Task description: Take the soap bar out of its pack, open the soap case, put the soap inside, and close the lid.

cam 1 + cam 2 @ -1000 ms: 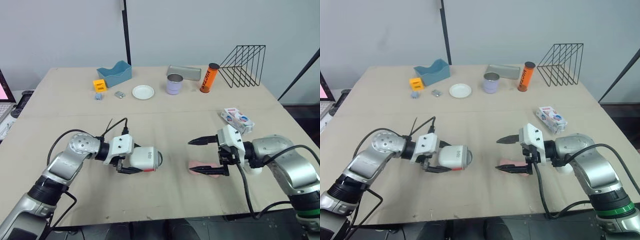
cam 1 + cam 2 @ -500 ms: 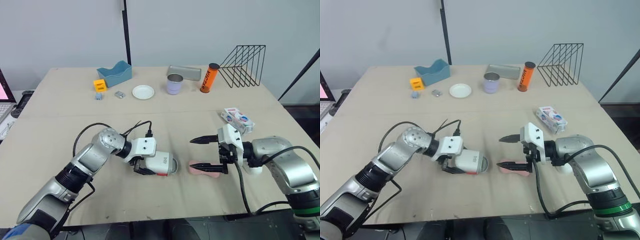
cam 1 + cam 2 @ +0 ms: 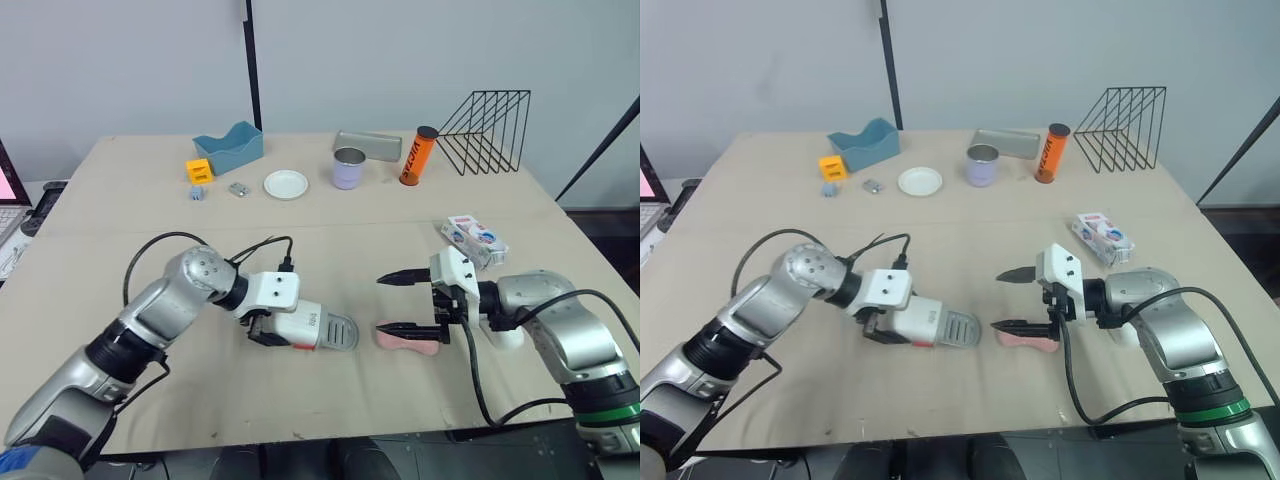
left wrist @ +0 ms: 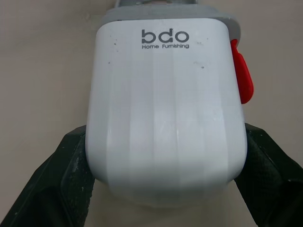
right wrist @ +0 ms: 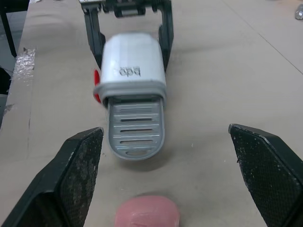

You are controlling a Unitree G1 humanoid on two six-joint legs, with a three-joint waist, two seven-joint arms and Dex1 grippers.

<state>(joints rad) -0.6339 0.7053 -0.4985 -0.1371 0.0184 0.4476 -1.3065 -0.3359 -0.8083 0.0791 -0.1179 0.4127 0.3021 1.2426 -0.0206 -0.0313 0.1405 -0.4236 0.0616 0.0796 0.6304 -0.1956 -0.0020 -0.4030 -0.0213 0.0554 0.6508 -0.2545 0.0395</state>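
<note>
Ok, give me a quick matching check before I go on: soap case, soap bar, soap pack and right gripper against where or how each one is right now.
Things:
1. soap case
2. soap bar
3. soap pack
4. right gripper

States:
A. open, gripping nothing
B. lying bare on the table, between case and right gripper
C. clamped in the left gripper, grey tray slid out
D. on the table beyond the right arm

Pairs: 1-C, 2-B, 3-D, 4-A

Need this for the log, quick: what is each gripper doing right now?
Left gripper: shut on the soap case.
Right gripper: open, holding nothing.
</note>
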